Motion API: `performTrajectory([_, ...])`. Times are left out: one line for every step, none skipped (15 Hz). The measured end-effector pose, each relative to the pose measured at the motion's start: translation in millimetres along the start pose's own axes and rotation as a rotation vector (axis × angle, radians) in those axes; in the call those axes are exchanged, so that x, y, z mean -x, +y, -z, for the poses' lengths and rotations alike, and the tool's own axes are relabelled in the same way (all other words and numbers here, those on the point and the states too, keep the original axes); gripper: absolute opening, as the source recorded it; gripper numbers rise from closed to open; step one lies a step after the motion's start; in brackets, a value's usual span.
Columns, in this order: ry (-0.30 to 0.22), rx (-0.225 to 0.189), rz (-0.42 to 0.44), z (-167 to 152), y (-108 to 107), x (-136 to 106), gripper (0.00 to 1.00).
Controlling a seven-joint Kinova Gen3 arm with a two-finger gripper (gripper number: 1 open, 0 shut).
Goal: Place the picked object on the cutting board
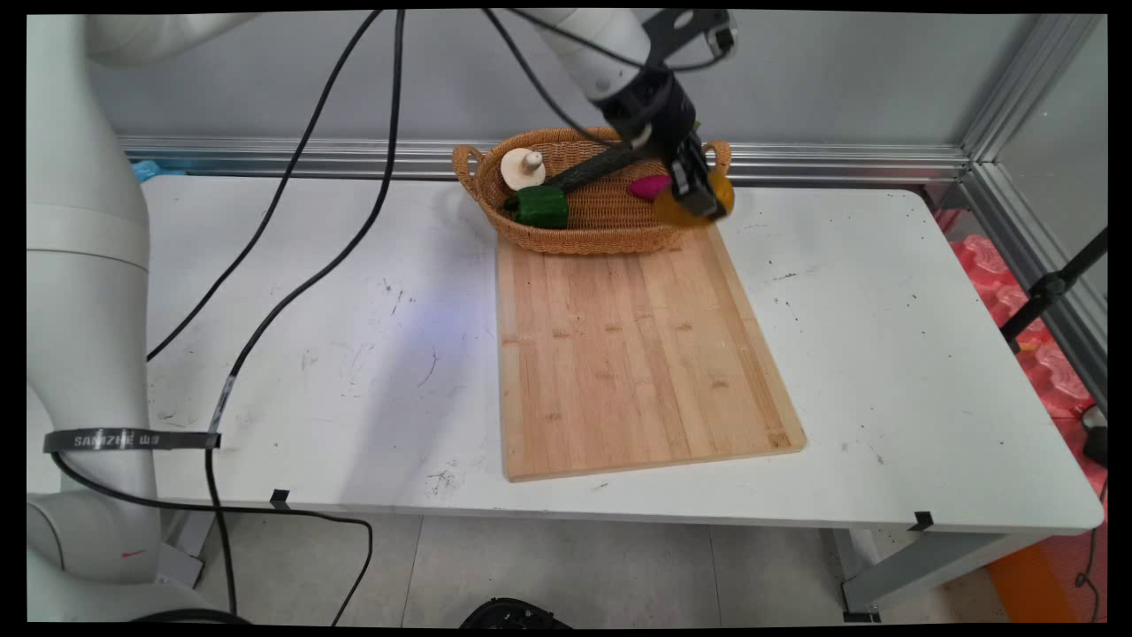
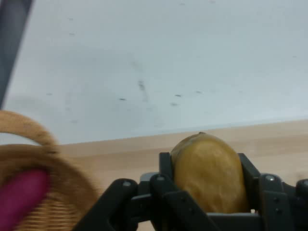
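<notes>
Pincer [image 1: 703,196] clamped on yellow-brown potato-like piece [image 2: 209,173], raised over right end of wicker basket [image 1: 584,232]. Piece half hidden by fingers [image 2: 248,178]. In basket: magenta piece [image 1: 648,187], partly hidden; green pepper [image 1: 540,206]; white mushroom [image 1: 523,167]. Cutting board [image 1: 632,349] touches basket's near side on table [image 1: 884,354].

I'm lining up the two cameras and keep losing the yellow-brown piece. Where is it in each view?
Main view: the yellow-brown piece sits upper centre, held in the gripper at the wicker basket's right end.
Hand view: it is bottom centre-right, between the black fingers.
Shared landmark: the magenta piece in the basket.
</notes>
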Motion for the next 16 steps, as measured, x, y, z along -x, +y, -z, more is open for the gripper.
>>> performTrajectory([-0.002, 0.008, -0.003, -0.3, 8.8, 0.7, 0.00])
performTrajectory([-0.006, 0.018, -0.007, -1.4, 21.6, 2.5, 0.00])
performTrajectory([-0.009, 0.024, -0.010, -2.1, 29.7, 3.9, 0.00])
performTrajectory([-0.013, 0.031, -0.014, -4.0, 41.2, 6.2, 0.00])
performTrajectory([-0.019, 0.039, -0.018, -6.7, 55.5, 10.2, 0.00])
performTrajectory([-0.023, 0.044, -0.022, -9.4, 65.4, 13.1, 0.00])
performTrajectory([-0.026, 0.048, -0.027, -13.3, 76.1, 16.4, 0.00])
performTrajectory([-0.029, 0.051, -0.030, -16.8, 84.6, 19.2, 0.00])
performTrajectory([-0.031, 0.055, -0.034, -21.4, 93.8, 22.4, 0.00])
performTrajectory([-0.033, 0.057, -0.036, -26.3, 102.4, 25.2, 0.00])
performTrajectory([-0.034, 0.060, -0.037, -30.8, 109.3, 27.5, 0.00])
performTrajectory([-0.034, 0.062, -0.037, -36.2, 116.5, 29.7, 0.00])
performTrajectory([-0.034, 0.062, -0.036, -40.9, 121.9, 31.5, 0.00])
performTrajectory([-0.034, 0.062, -0.035, -44.0, 125.1, 32.5, 0.00])
performTrajectory([-0.033, 0.061, -0.032, -49.7, 129.9, 34.4, 0.00])
performTrajectory([-0.033, 0.060, -0.029, -54.4, 133.4, 35.9, 0.00])
